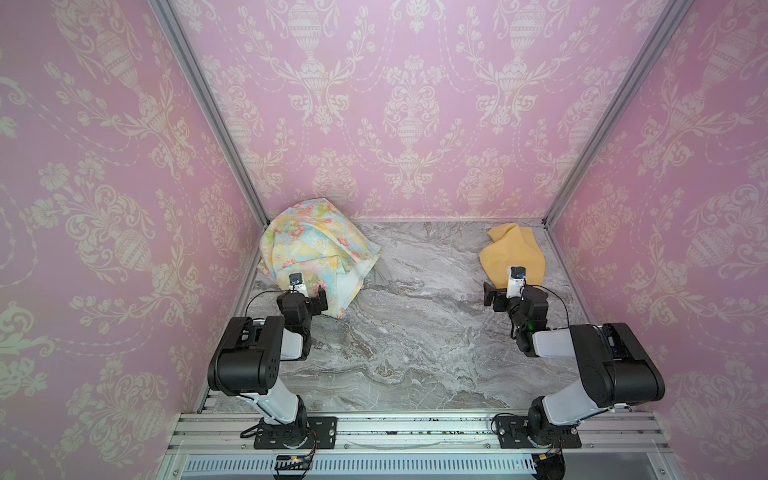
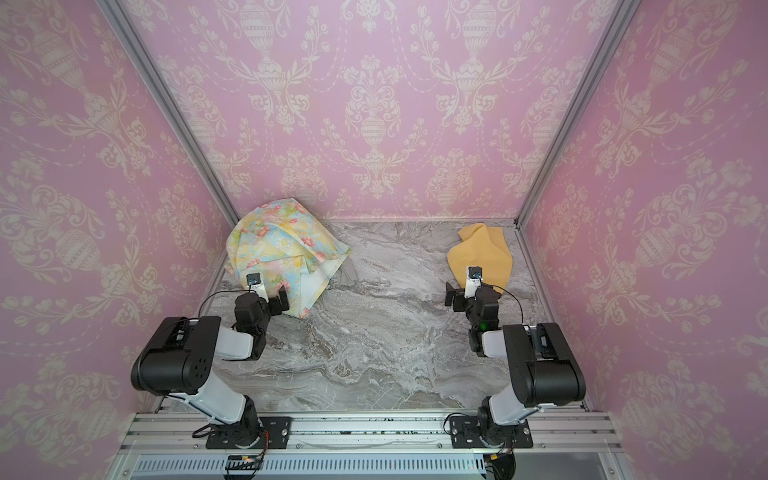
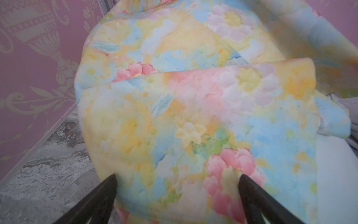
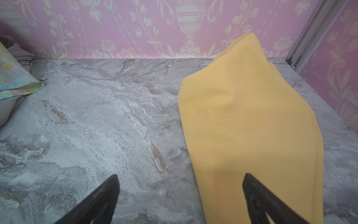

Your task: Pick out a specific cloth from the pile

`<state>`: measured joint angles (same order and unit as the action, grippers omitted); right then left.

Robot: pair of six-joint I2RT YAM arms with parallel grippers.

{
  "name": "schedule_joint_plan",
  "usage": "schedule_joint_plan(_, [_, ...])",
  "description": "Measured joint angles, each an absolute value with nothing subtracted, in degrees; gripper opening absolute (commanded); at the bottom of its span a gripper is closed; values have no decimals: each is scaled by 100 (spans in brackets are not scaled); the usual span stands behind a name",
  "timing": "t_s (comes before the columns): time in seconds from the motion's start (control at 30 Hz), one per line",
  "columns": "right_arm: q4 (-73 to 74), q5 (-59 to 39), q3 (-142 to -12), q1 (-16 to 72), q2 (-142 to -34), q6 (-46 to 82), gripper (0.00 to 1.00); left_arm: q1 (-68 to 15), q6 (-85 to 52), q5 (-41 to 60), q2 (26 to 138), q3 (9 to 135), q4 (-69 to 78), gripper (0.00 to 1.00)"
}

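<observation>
Lying well apart from the pile (image 1: 311,245), the cloth (image 1: 513,249) is ungripped; left gripper (image 3: 177,178) gapes over the pile, right gripper (image 4: 180,178) gapes well apart from it.

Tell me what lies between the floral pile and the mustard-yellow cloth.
Nothing: only bare grey marble tabletop separates the pile from the mustard-yellow cloth, as both top views and the right wrist view show.

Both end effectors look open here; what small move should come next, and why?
Probably draw the right end effector back: the mustard cloth already lies on the table, well apart from the floral pile, and the open jaws hold nothing.
</observation>
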<state>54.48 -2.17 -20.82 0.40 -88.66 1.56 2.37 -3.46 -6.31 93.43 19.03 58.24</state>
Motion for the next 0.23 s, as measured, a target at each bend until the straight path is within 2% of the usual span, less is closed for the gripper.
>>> schedule_joint_plan(0.23, [5411, -283, -2084, 38, -8866, 158, 100, 237, -346, -631, 9343, 1903, 5824, 99])
